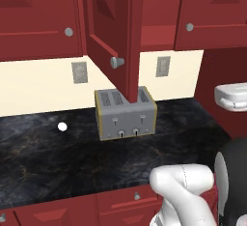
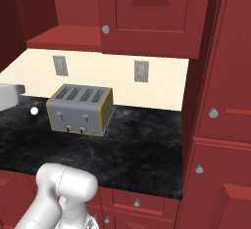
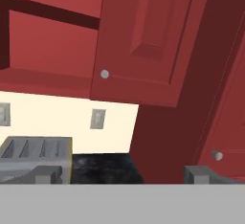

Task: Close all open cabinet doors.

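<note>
One cabinet door (image 1: 113, 32) stands swung out from the wall cabinets, edge-on toward the left base camera, its round knob (image 1: 116, 62) near the lower corner and its bottom edge hanging above the toaster (image 1: 125, 114). Its neighbours, the door at left (image 1: 38, 17) and the one at right (image 1: 217, 12), look shut flush, as does the door in the hand view (image 3: 143, 36) with its knob (image 3: 105, 74); from the right base camera I cannot tell which leaf is the open one. Below lies the dark stone counter (image 1: 58, 157), with the toaster against the cream backsplash, two grey wall outlets (image 1: 79, 72) above it and a small white ball (image 1: 62, 126) to its left. The gripper (image 3: 122, 175) shows just its two dark fingertips (image 3: 45, 174), set well apart with nothing between them, so it looks wide open and empty. My judgement is that the arm has yet to reach the door. To close it well, bring the hand to the face near the knob side, far from the hinge, and push in a smooth arc until it seats, keeping clear of the toaster underneath.
</note>
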Robot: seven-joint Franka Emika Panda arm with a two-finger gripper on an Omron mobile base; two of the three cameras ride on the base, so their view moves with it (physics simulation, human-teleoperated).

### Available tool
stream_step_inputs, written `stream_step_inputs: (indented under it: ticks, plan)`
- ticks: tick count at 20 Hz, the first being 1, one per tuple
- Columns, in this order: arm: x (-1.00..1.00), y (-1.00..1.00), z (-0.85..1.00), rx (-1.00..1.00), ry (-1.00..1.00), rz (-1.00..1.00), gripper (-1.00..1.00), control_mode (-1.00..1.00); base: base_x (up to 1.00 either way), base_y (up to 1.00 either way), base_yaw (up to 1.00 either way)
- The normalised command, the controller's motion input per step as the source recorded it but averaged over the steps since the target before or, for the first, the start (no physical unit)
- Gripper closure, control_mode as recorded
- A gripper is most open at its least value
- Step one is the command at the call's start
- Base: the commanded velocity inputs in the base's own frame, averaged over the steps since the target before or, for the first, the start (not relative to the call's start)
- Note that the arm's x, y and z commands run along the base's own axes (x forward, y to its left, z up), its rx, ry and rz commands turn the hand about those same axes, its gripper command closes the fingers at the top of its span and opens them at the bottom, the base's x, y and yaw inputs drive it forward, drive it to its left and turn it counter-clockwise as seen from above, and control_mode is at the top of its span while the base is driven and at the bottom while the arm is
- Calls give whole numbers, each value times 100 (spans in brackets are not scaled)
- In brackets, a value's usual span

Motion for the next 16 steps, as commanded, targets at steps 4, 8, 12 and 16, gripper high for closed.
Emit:
stream_step_inputs:
  ticks: [4, 8, 12, 16]
  plan:
    - [-59, 74, 5, -1, 1, -5, -100, -100, 0, 0, 0]
    - [-27, 93, 0, -2, -1, -6, -100, -100, 0, 0, 0]
    - [0, 85, 0, 0, -4, -3, -100, -100, 0, 0, 0]
    - [0, 69, 0, 0, -9, 0, -100, -100, 0, 0, 0]
